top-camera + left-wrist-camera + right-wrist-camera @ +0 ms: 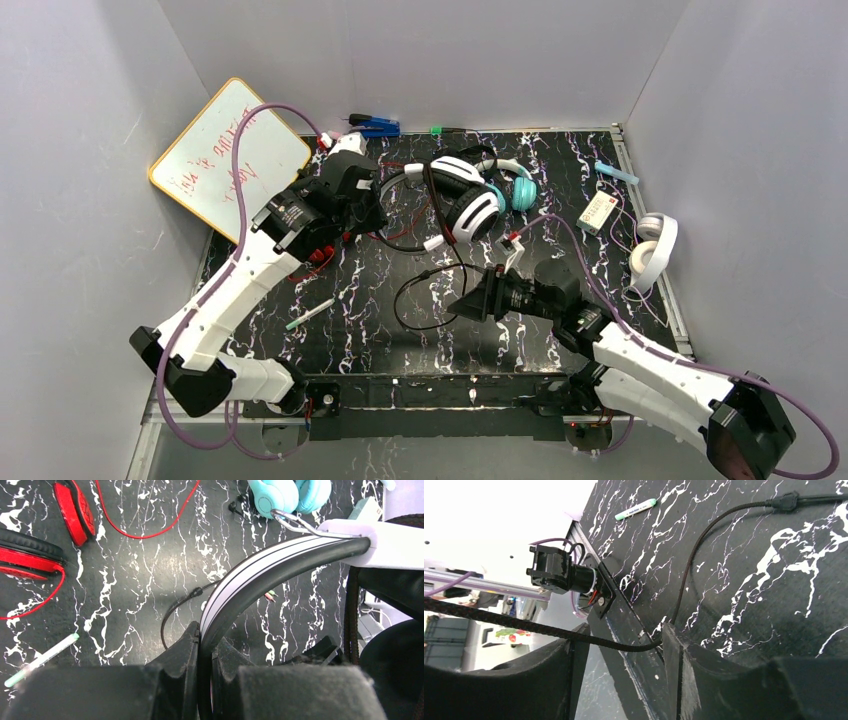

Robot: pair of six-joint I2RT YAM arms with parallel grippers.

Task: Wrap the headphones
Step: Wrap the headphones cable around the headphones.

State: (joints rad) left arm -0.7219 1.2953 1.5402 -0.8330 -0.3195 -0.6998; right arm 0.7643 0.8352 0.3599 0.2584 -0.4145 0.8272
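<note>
My left gripper (206, 650) is shut on the striped band of the white-and-black headphones (250, 580), whose cups (465, 200) hang above the table. Their black cord (425, 300) loops down to my right gripper (468, 300). That right gripper (624, 645) is open, and the braided cord (549, 632) runs across the gap at its fingertips. Red headphones (30, 555) lie under the left arm (315, 258). Behind the white-and-black pair are the teal headphones (520, 190), and all-white headphones (655, 250) rest at the right edge.
A whiteboard (230, 155) leans at the back left. A green-capped marker (310, 314) lies on the mat near the left arm. Blue tools (375, 125) lie by the back wall. A white box (597, 212) and a light blue pen (617, 172) are at the back right.
</note>
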